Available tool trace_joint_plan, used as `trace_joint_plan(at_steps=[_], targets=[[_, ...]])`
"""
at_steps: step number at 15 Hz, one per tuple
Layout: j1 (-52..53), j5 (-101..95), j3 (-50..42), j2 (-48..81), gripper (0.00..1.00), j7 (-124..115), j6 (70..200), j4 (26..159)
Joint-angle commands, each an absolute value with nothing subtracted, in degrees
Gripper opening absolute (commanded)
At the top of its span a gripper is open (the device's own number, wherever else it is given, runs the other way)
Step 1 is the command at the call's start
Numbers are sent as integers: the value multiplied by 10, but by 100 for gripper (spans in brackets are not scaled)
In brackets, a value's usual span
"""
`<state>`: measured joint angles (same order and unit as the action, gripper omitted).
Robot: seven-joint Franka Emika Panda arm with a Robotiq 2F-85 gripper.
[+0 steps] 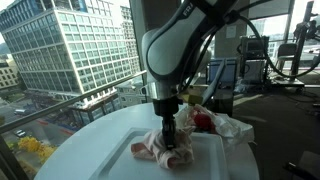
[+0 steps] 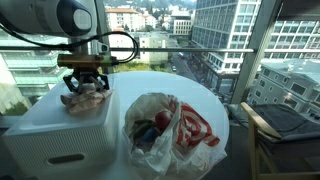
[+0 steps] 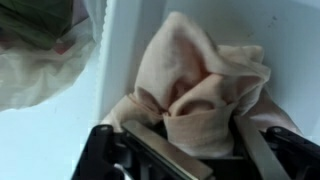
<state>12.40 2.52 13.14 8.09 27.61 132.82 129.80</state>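
A crumpled peach-pink cloth [image 3: 200,70] lies on top of a white box [image 2: 60,130], near its far edge in the first exterior view and its right edge in the second. My gripper [image 3: 195,135] comes straight down onto the cloth. Its two fingers [image 3: 160,152] are closing on either side of a bunched fold that fills the gap between them. In the exterior views the gripper [image 1: 170,138] [image 2: 85,85] stands upright with its tips buried in the cloth. The cloth still rests on the box top.
A crinkled clear plastic bag [image 2: 165,130] with red items inside lies on the round white table [image 2: 215,105] beside the box; the same bag [image 1: 215,123] shows behind the arm. Large windows and railings surround the table, with a chair [image 2: 285,125] nearby.
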Motion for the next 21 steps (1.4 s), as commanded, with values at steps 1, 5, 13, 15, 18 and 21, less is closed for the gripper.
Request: trace_joint_plan(at_steps=[1, 5, 13, 15, 18, 21], targets=[[121, 16, 136, 89, 16, 257, 1330, 1291], [120, 20, 137, 80, 0, 244, 1336, 1283], [99, -3, 110, 16, 0, 180, 1379, 1288], [90, -27, 96, -3, 0, 148, 1397, 1291], [71, -69, 74, -28, 0, 87, 1406, 1296], [52, -90, 56, -49, 0, 33, 1396, 1311]])
